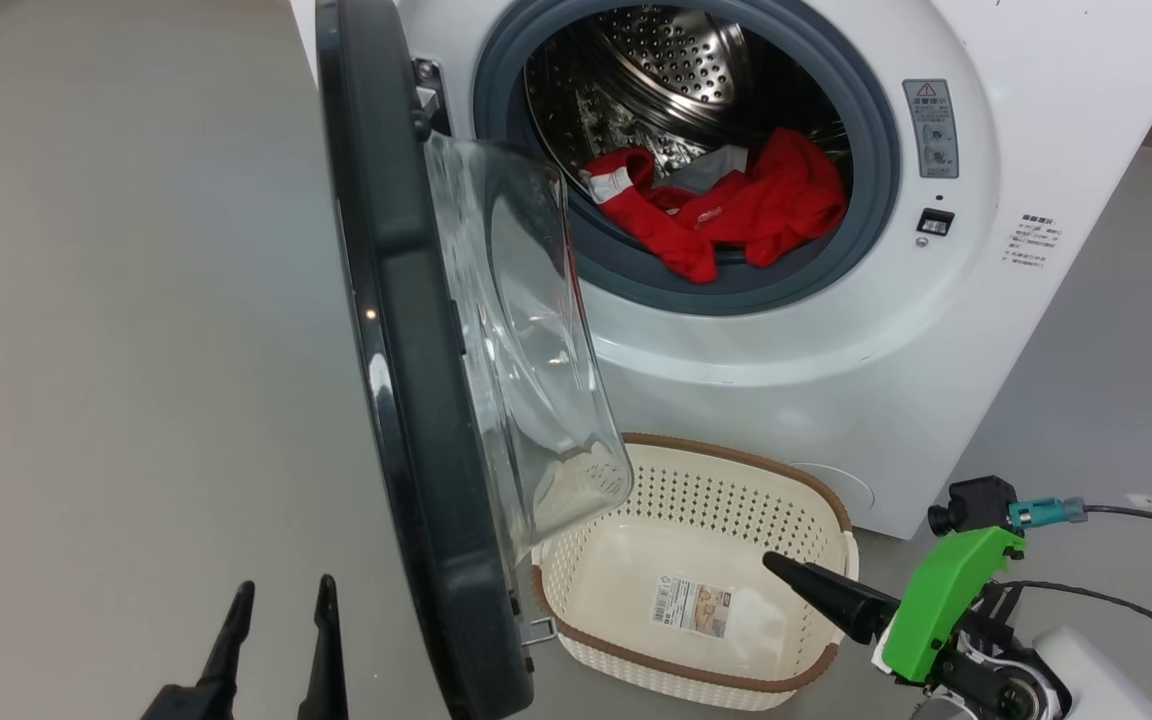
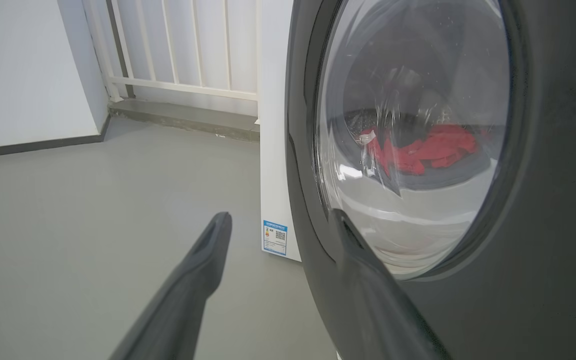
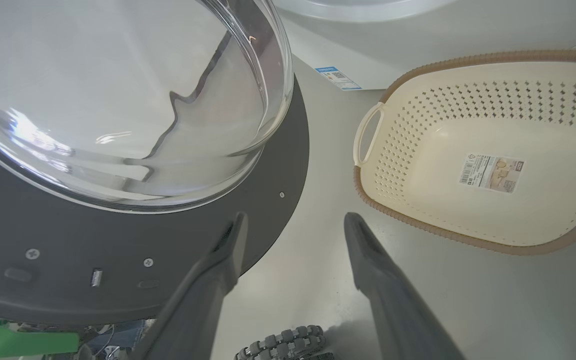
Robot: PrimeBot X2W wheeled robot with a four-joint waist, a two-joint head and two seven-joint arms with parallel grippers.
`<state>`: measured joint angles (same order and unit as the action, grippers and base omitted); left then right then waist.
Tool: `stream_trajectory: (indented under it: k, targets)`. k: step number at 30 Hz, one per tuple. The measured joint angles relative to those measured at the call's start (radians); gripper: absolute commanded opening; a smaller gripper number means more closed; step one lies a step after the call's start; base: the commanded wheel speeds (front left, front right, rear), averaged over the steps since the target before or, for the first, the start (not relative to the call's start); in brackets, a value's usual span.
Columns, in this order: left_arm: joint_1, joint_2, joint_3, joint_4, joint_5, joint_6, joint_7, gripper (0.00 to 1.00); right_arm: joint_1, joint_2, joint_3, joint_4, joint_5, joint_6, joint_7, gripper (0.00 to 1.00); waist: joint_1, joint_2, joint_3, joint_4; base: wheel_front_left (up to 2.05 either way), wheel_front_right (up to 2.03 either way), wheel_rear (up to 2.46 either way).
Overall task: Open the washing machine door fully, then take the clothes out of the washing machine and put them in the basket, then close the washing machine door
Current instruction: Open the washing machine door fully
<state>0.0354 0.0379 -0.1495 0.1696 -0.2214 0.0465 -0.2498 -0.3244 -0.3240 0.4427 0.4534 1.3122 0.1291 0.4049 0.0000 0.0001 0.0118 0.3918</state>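
Right gripper (image 3: 295,220) is spread and empty, the door (image 3: 68,235) just past its left finger and the basket (image 3: 403,150) ahead to its right. Left gripper (image 2: 280,217) is spread too, with the door's outer ring beside its right finger. The clothes (image 1: 766,205) lie beyond in the washing machine (image 1: 786,370).

- Warning sticker (image 1: 931,128) with a red triangle sign, on the washing machine (image 1: 786,390) front: wording too small.
- Blue label (image 2: 274,237) low on its side: illegible.
- Barcode label (image 3: 490,172) on the basket (image 3: 403,145) floor: illegible.

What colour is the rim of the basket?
Brown, on the cream perforated plastic basket; the right wrist view shows it best.
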Motion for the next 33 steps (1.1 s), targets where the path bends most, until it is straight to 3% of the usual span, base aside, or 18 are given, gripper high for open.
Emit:
stream_trajectory:
  k: [14, 18, 26, 33]
  targets:
    - [0.0, 0.0, 0.015, 0.006, 0.0, 0.0, 0.0, 1.0, 0.002, -0.107, 0.257, 0.044, -0.3, 0.0, -0.59, 1.0, 0.0, 0.0, -0.019, 0.001, 0.0, 0.0, 0.0]
    - [0.001, 0.0, 0.02, 0.006, 0.0, 0.0, 0.0, 1.0, 0.0, -0.108, 0.257, 0.075, -0.361, 0.0, -0.651, 1.0, 0.0, 0.0, -0.023, -0.003, 0.0, 0.0, 0.0]
    - [0.002, 0.0, 0.024, 0.006, 0.001, 0.0, 0.0, 1.0, 0.054, -0.04, -0.032, -0.055, -0.65, 0.0, -0.655, 1.0, 0.0, 0.0, -0.021, -0.013, 0.0, 0.0, 0.0]
    - [0.002, 0.0, 0.023, 0.006, 0.008, 0.0, 0.0, 1.0, 0.175, 0.045, -0.184, -0.151, -0.846, 0.0, -0.655, 1.0, 0.0, 0.0, -0.024, -0.008, 0.0, 0.0, 0.0]
